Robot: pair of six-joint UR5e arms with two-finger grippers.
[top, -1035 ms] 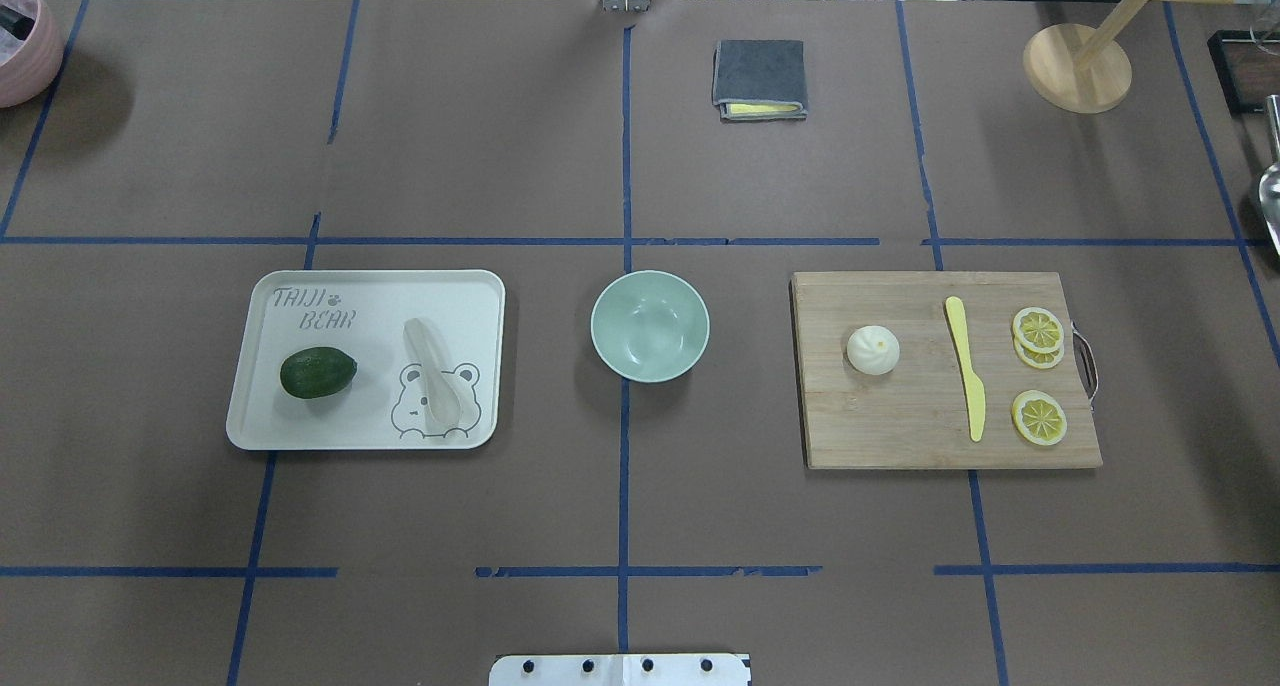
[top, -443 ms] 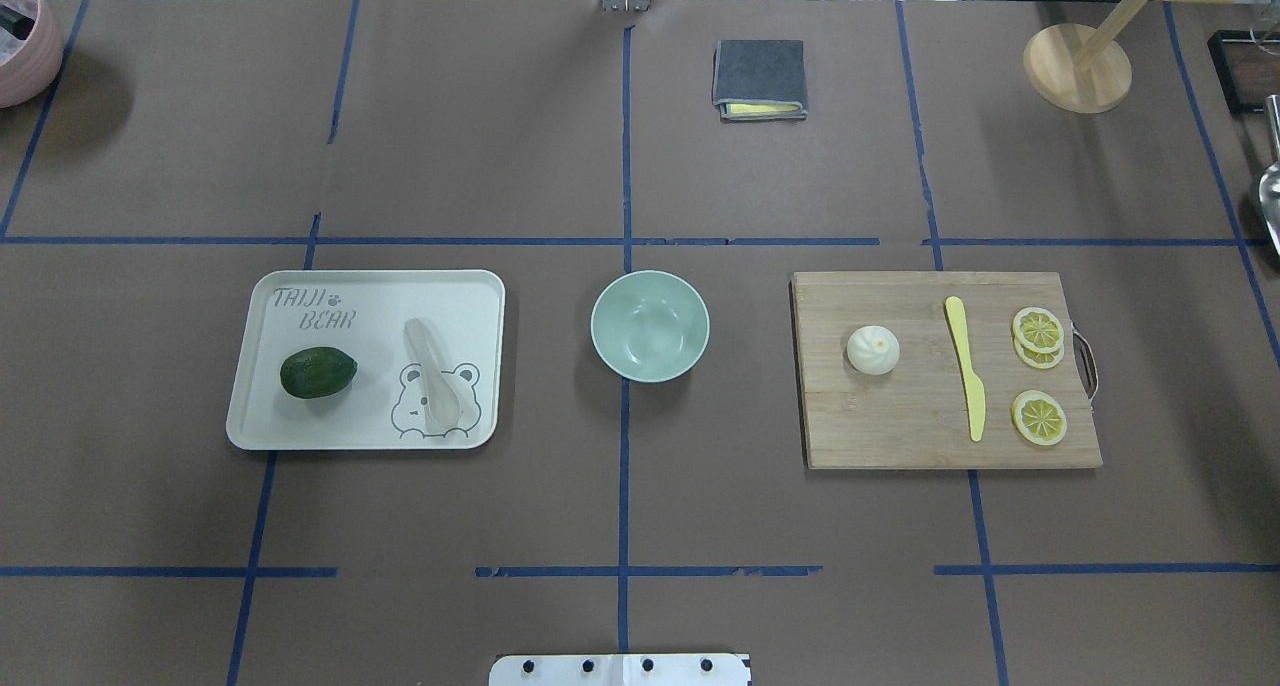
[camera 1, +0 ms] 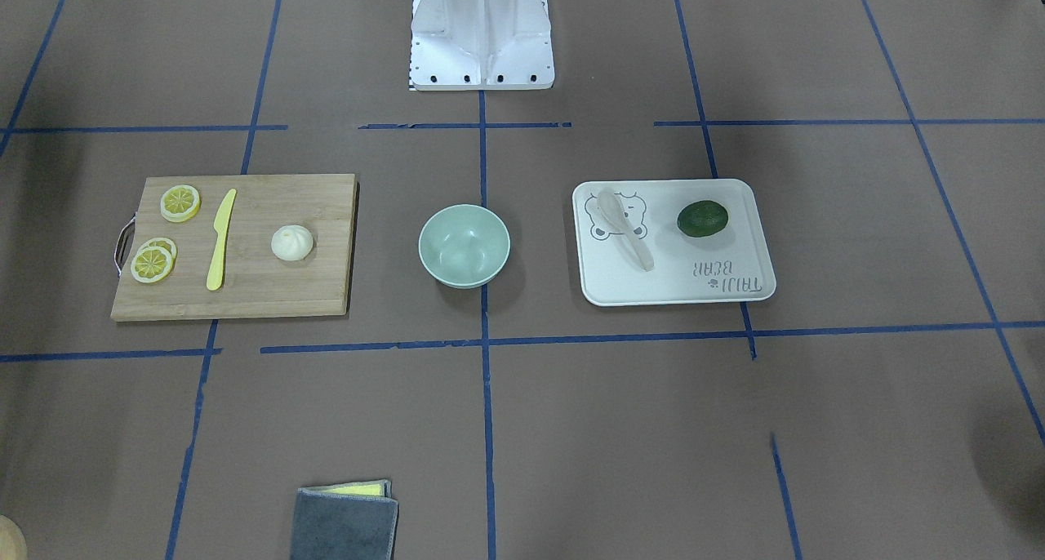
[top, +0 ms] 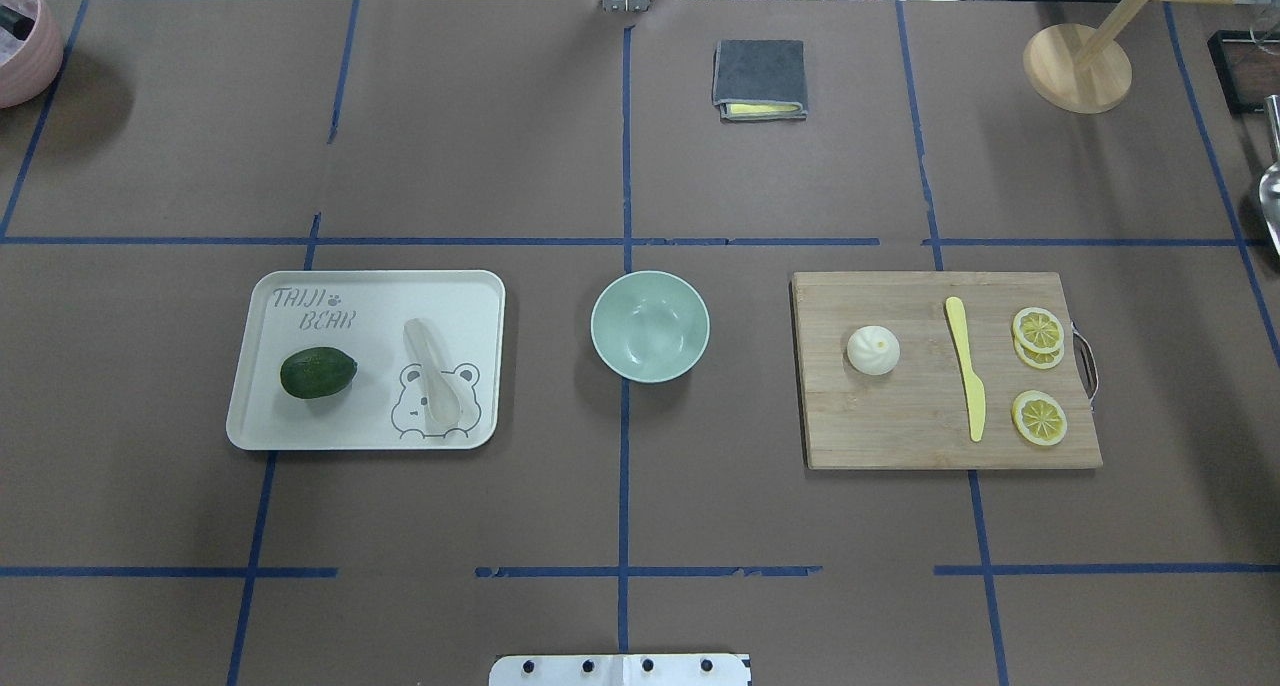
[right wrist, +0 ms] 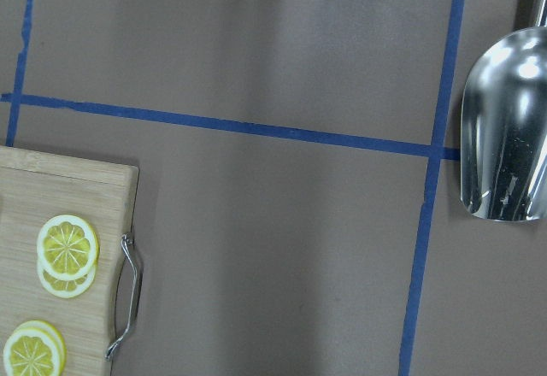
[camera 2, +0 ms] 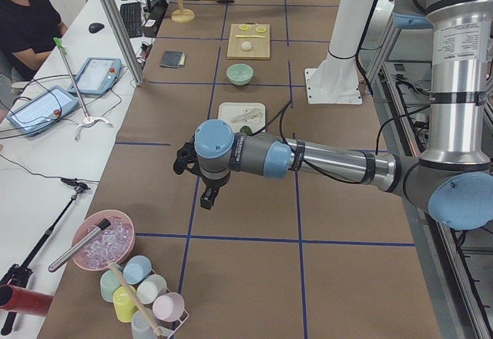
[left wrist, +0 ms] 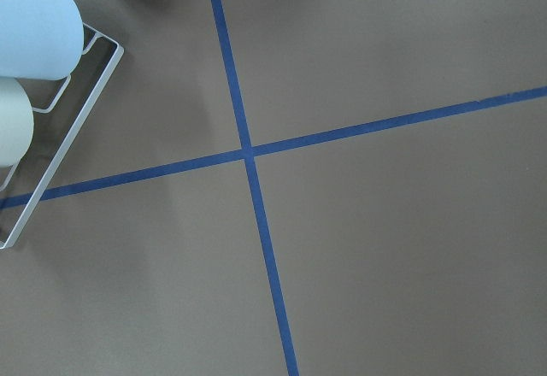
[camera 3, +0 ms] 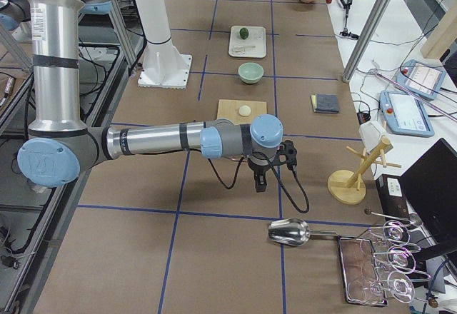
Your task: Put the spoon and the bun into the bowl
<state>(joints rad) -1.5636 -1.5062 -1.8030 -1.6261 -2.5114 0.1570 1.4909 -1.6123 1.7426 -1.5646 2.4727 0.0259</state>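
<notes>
- Slippage: the spoon (top: 432, 376) lies flat on the tray (top: 290, 421), well away from the left gripper (camera 2: 206, 199); a shallow pinch may skid off or drag the tray.
- The bun (top: 873, 350) sits beyond the lemon slices (top: 1038, 330) and knife (top: 966, 366) from the right gripper (camera 3: 258, 180); a low reach could sweep them.
- Whether either gripper is open or closed cannot be told.
- Count: one spoon, one bun, one empty bowl (top: 650, 326) between the grippers, one knife, one avocado (top: 318, 373), three lemon slices.

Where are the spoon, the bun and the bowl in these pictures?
spoon (top: 432, 374), overhead view, where the handle meets the scoop.
bun (top: 873, 350), overhead view, its pleated top.
bowl (top: 650, 328), overhead view, its bare inner floor.
</notes>
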